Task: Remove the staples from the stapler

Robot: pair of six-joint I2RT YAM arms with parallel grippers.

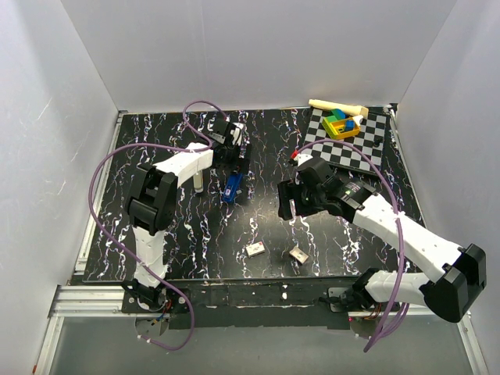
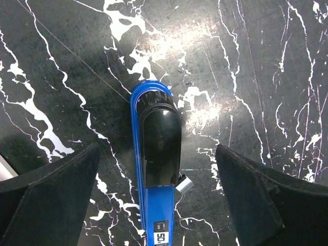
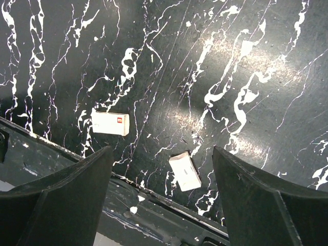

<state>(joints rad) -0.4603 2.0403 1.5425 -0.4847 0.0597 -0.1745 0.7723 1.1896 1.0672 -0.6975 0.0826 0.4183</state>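
Observation:
The stapler (image 1: 232, 187) lies flat on the black marbled table, left of centre. It is blue with a black upper arm (image 2: 160, 148), and a small grey metal tab (image 2: 183, 183) sticks out on its right side. My left gripper (image 1: 233, 160) hovers right over it, open, with the stapler (image 2: 158, 215) running lengthwise between the two wide-apart fingers (image 2: 51, 195) and touching neither. The left gripper (image 2: 156, 148) holds nothing. The right gripper (image 1: 291, 205) hangs open over the table right of centre, away from the stapler, and in its wrist view (image 3: 161, 149) it is empty. The staples are hidden.
Two small pale boxes (image 1: 255, 249) (image 1: 298, 254) lie near the table's front edge (image 3: 154, 205), and both boxes show in the right wrist view (image 3: 109, 123) (image 3: 185, 171). At the back right, a checkered board (image 1: 367, 148) carries coloured toy blocks (image 1: 341, 125) and a wooden piece (image 1: 336, 106).

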